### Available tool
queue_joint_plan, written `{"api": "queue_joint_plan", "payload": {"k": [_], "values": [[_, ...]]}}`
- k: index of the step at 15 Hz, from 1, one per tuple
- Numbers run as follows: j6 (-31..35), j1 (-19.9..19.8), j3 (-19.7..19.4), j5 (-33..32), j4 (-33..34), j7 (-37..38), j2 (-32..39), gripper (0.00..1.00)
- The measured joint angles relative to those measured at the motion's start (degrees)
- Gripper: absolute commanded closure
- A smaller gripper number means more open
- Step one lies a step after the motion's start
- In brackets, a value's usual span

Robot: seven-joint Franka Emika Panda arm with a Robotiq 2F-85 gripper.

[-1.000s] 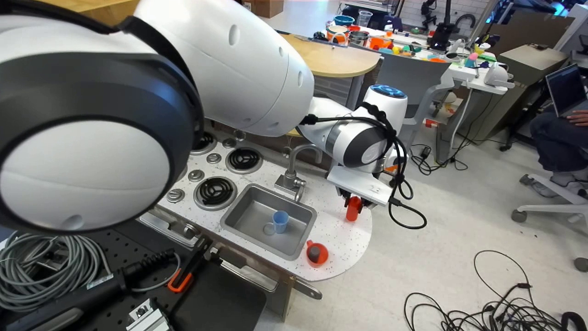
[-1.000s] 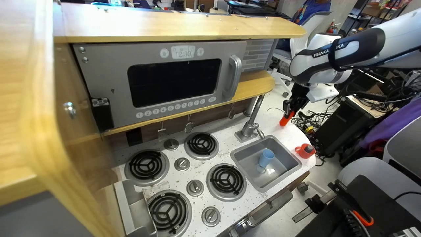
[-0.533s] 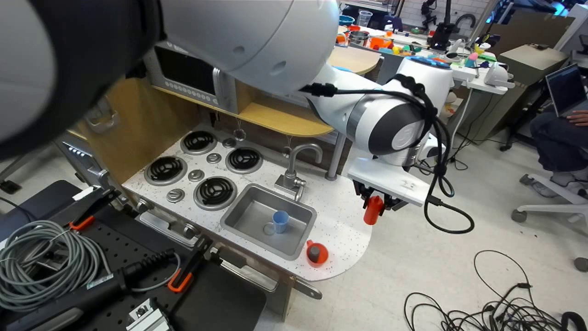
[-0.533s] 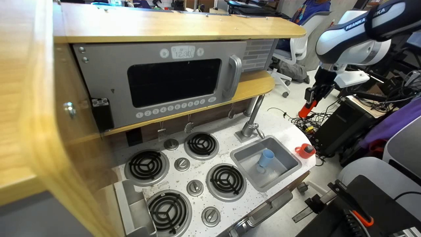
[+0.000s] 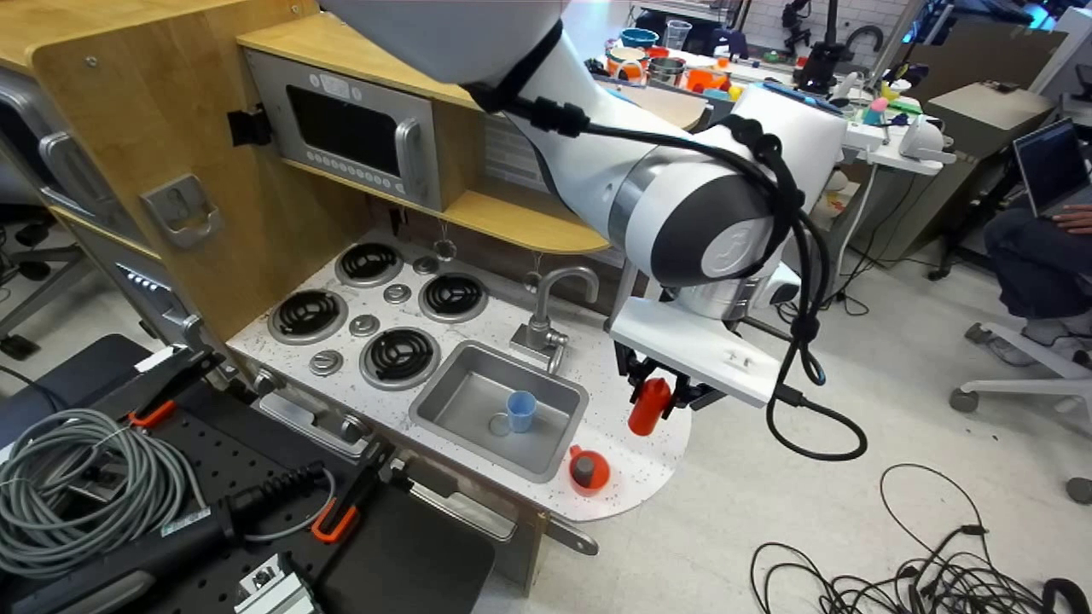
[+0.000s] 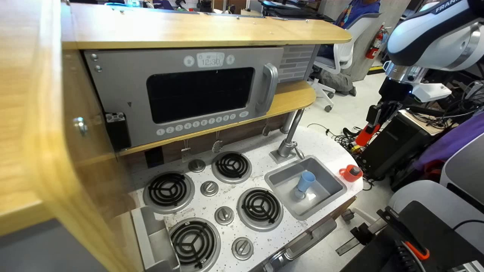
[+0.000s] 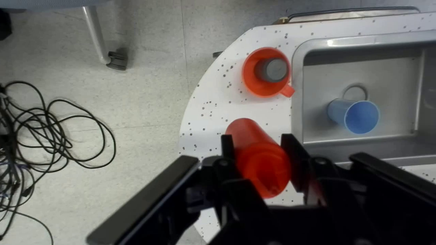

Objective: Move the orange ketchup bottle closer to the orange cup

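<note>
The orange ketchup bottle (image 5: 650, 409) hangs tilted in the air above the counter's rounded end. It also shows in an exterior view (image 6: 366, 136) and in the wrist view (image 7: 250, 134). My gripper (image 7: 259, 149) is shut on the bottle, one finger on each side; it also shows in both exterior views (image 5: 655, 388) (image 6: 374, 120). The orange cup (image 5: 602, 477) stands on the counter beside the sink, with a grey round thing inside. The cup (image 7: 251, 80) is beyond the bottle in the wrist view and shows in an exterior view (image 6: 348, 175). Bottle and cup are apart.
The sink (image 5: 456, 367) holds a blue cup (image 5: 521, 411) and lies beside the orange cup. A grey faucet (image 5: 543, 320) stands behind the sink. A wooden shelf (image 5: 520, 223) hangs over the counter's back. The counter's rounded edge (image 7: 190, 112) drops to the floor.
The bottle was low over the counter's rounded end. My gripper has lifted it, swung it outward, then brought it forward toward the cup's side. Cup and blue cup have not moved.
</note>
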Motion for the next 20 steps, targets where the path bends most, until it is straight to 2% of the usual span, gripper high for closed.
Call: {"api": "queue_joint_plan", "payload": {"k": [1, 5, 7, 20], "values": [[1.1, -0.4, 0.5, 0.0, -1.5, -0.3, -0.6, 0.87], [12.2, -0.8, 0.6, -0.2, -5.4, -0.6, -0.4, 0.87], [15.0, -1.2, 0.6, -0.2, -6.4, -0.6, -0.1, 0.87], [15.8, -1.7, 1.4, -0.2, -5.3, 1.5, 4.5, 0.87]]}}
